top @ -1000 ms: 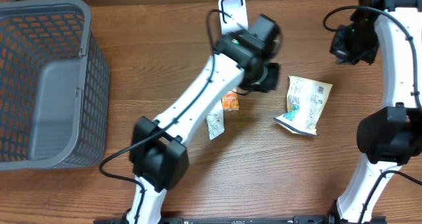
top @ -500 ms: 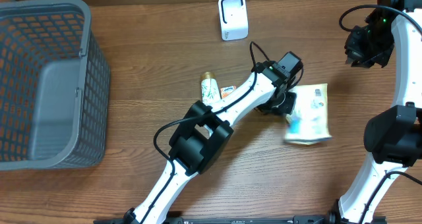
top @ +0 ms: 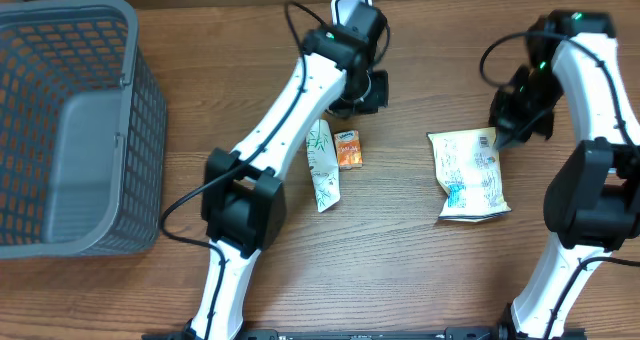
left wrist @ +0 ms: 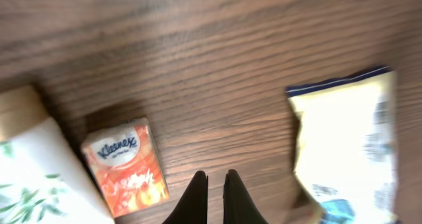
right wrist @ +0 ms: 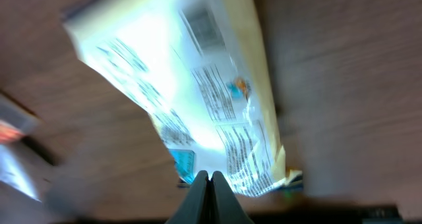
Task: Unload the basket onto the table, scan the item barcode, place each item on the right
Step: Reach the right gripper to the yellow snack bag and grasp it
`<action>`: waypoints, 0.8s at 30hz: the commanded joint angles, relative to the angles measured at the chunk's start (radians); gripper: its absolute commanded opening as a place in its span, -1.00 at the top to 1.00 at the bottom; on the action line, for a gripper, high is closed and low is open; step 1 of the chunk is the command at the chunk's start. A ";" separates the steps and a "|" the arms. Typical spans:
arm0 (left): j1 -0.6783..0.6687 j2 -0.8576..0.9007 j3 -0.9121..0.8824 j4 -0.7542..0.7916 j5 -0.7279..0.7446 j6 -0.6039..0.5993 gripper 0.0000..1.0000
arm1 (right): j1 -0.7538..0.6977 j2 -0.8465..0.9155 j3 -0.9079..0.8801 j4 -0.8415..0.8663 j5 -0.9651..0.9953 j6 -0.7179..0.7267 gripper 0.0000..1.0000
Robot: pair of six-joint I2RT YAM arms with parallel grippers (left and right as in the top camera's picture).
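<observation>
Three items are listed on the wooden table (top: 400, 260).

1. Snack packet (top: 470, 175): pale yellow with blue print, laid flat at the right of the table, well apart from the other two items. Its print is blurred in the right wrist view.
2. Kleenex tissue pack (top: 348, 150): orange, placed at centre.
3. White leaf-printed tube (top: 322, 170): set just beside the tissue pack, on its left.

Fixtures: a white barcode scanner (top: 350, 2) is stood at the far edge. A grey mesh basket (top: 70, 40) is kept at the far left.

Left gripper (left wrist: 215, 183): fingers are pressed together on nothing, above bare wood between tissue pack and packet.

Right gripper (right wrist: 210, 179): fingers are pressed together in the air, well above the packet. The wrapper is not pinched.
</observation>
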 commanded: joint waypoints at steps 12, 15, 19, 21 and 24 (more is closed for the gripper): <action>-0.037 -0.010 -0.035 0.028 0.025 -0.011 0.92 | 0.161 -0.022 -0.474 0.383 0.028 0.143 0.86; -0.037 -0.010 -0.035 0.025 0.026 -0.011 0.92 | 0.180 -0.022 -0.500 0.455 0.008 0.171 0.87; -0.037 -0.010 -0.035 0.027 0.026 -0.011 0.92 | 0.194 -0.022 -0.495 0.527 -0.080 0.161 0.87; -0.037 -0.010 -0.035 0.026 0.026 -0.011 0.92 | 0.196 -0.022 -0.491 0.576 -0.168 0.159 0.91; -0.037 -0.010 -0.035 0.026 0.024 -0.011 0.91 | 0.210 -0.022 -0.490 0.654 -0.212 0.164 0.91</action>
